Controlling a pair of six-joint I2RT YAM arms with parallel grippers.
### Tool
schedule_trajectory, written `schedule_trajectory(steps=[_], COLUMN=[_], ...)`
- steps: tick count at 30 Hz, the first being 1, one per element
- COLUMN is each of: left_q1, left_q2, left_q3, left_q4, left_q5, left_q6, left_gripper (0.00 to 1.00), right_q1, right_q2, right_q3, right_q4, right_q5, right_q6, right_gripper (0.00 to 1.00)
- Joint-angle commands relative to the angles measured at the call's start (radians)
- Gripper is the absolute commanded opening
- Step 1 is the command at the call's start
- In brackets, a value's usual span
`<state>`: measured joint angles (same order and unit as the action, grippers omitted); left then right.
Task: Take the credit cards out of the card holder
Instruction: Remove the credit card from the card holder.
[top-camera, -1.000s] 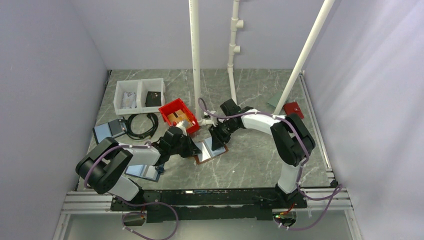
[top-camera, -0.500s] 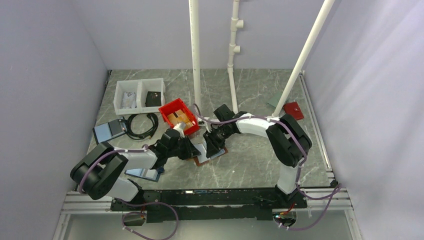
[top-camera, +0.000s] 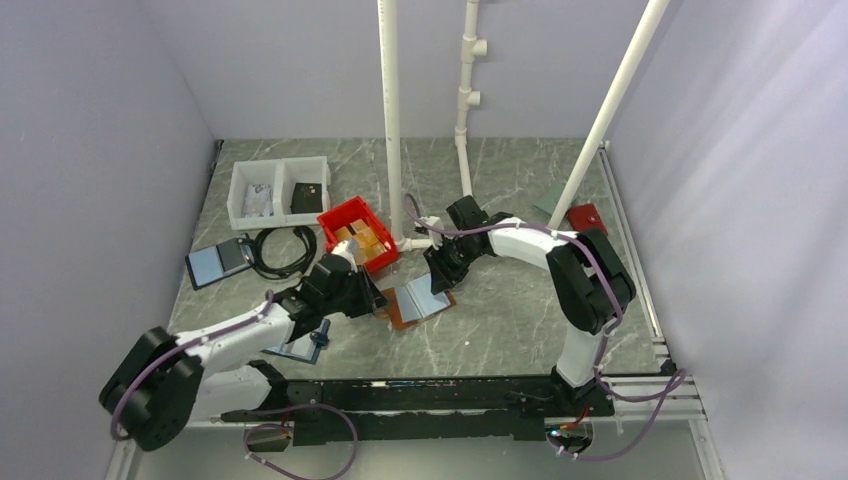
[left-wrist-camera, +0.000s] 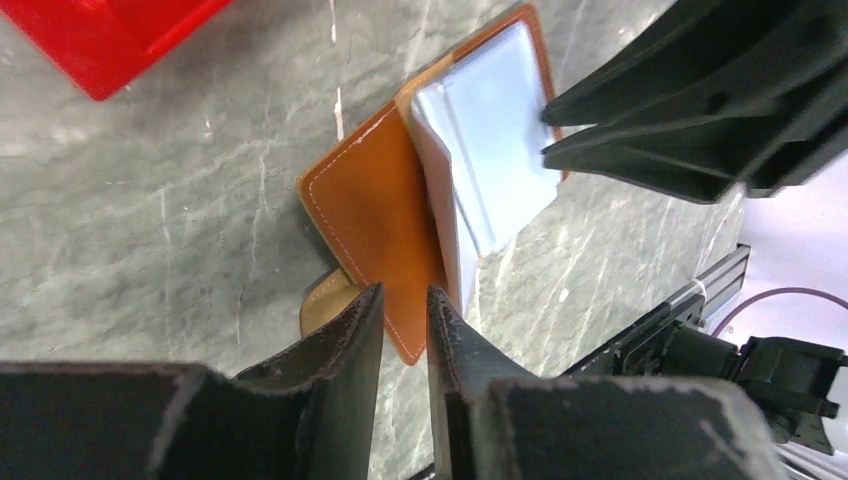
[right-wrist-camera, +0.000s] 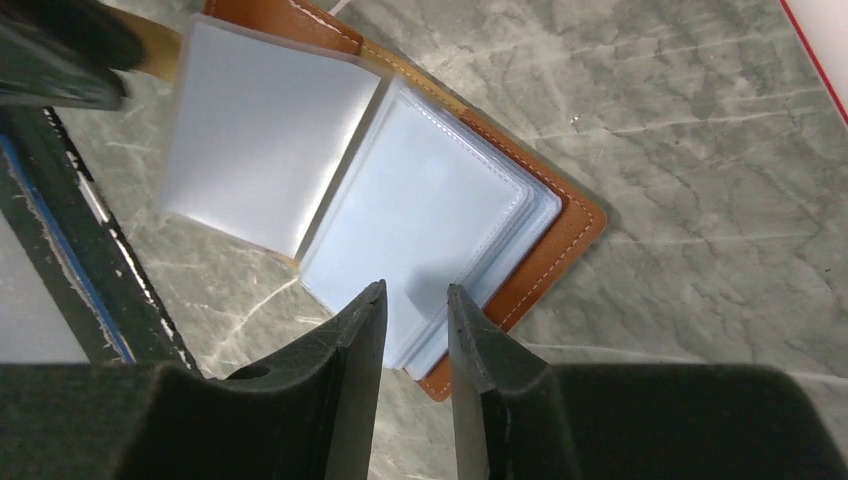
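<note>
Card holder (top-camera: 415, 303) lies spread open; left jaws, now slightly parted, have backed off, right jaws narrowly apart.

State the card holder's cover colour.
The card holder is tan brown with pale stitching; left wrist view shows best.

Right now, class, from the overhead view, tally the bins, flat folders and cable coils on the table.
Bins: 2 (white bin, red bin)
Flat folders: 5 (card holder, far blue-edged folder, near blue-edged folder, red folder, green folder)
Cable coils: 1 (black cable coil)
Total: 8

Top camera looks down; close wrist cameras share card holder (left-wrist-camera: 375, 220).
</note>
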<state>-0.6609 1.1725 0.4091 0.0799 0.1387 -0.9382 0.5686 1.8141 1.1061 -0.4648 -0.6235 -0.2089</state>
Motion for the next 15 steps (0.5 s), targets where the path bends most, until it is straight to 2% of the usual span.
schedule_trajectory(steps=[1,4,8,11,15], left_q1=[-0.003,-0.003,-0.006,-0.018,-0.057], left_q2=[-0.144,-0.246,-0.286,-0.19,-0.003], left_q3=[0.099,0.126,0.118,0.109,0.169], left_q4=[-0.229,-0.246,-0.107,0.071,0.152], left_q5=[-0.095,-0.06,0.052,0.124,0.133], left_q6=[0.061,0.078,0.046,-0.001,0.003], left_gripper=[0.28,0.31,0.35,0.36,0.35], right_q1=[0.008,0.008,0.008,0.008,0.008], right_q2=[-0.023,-0.019,-0.015,-0.006,0.009], right_q3=[0.034,0.034,0.035,0.038,0.038], right_q4=[-0.018,-0.021,-0.023,-0.024,-0.028], right_q5=[0.048,0.049,0.05,0.045,0.027], right_q6=[-0.027,-0.027,-0.023,-0.017,-0.012], right_gripper=[0.32,0.32,0.33,0.33,0.33])
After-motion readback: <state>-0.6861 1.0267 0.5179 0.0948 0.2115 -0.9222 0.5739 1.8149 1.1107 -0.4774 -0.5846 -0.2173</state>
